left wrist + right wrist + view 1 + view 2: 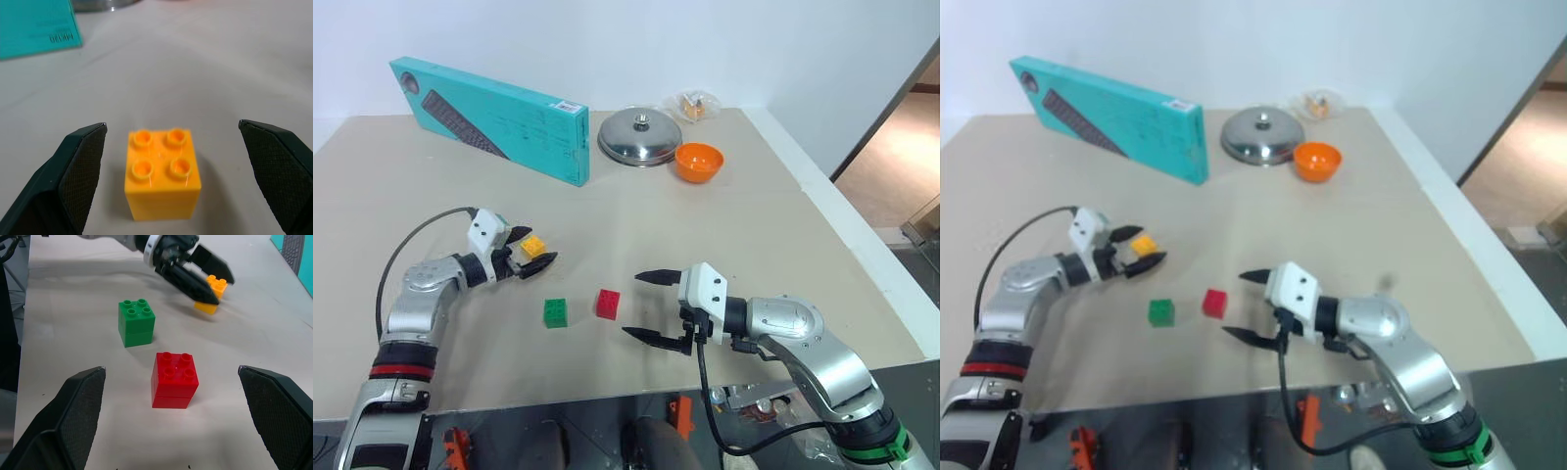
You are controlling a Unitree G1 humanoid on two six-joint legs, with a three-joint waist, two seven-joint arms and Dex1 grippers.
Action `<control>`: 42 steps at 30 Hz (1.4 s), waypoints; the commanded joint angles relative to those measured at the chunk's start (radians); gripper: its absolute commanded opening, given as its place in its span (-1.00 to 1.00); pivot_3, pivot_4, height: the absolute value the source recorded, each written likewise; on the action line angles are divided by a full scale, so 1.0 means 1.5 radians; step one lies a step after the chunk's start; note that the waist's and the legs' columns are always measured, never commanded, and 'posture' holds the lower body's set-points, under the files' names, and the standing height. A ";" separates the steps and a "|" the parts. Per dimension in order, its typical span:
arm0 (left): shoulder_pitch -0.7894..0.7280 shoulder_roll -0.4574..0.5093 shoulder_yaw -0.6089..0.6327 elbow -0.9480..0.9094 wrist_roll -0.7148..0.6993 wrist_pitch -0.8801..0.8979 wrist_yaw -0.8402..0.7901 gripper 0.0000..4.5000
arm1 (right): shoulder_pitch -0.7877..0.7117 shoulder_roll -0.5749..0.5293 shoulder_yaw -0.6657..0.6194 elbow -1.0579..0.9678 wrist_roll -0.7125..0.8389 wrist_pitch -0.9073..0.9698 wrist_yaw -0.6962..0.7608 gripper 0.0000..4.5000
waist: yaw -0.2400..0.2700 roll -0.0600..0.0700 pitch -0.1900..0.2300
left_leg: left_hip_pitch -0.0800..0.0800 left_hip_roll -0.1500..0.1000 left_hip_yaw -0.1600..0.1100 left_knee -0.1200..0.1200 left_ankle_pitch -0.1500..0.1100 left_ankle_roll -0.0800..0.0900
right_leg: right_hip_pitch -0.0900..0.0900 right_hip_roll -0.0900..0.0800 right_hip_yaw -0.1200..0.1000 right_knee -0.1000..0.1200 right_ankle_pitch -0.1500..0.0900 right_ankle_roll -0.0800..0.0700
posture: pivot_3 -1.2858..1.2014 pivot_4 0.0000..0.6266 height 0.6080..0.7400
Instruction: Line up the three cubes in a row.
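A: Left wrist view first: the small yellow studded plastic cube [163, 174] sits on the beige desk [205, 73] between the two black fingers [80, 171] of the left end effector [530, 252], which are spread wide, a gap on each side of the block.

B: So nothing is pinched?

A: No. The fingers stand on either side of the cube without touching it. From the head camera, the small green studded plastic cube [555, 312] and the small red studded plastic cube [608, 304] stand just beside each other nearer the desk's front edge, green on the robot's left. The yellow one lies apart from them, farther back and to the left.

B: And the right end effector [643, 307]?

A: Also spread wide and holding nothing, hovering just to the right of the red cube, fingers pointing toward the robot's left.

B: Anything farther out?

A: At the back of the desk, a long teal cardboard keyboard box [489, 117] stands on its edge, with a round steel pot lid [640, 135] and a small orange plastic bowl [698, 162] to its right.
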 commanded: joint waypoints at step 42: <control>0.269 0.150 0.092 -0.200 -0.126 -0.139 -0.312 -0.40 | -0.025 0.009 -0.011 -0.058 0.147 0.056 0.060 1.00 | -0.001 0.000 0.000 | 0.000 0.002 0.000 0.000 0.000 0.000 | 0.000 -0.002 0.000 0.000 0.000 -0.001 | 0.03 -0.52 1.00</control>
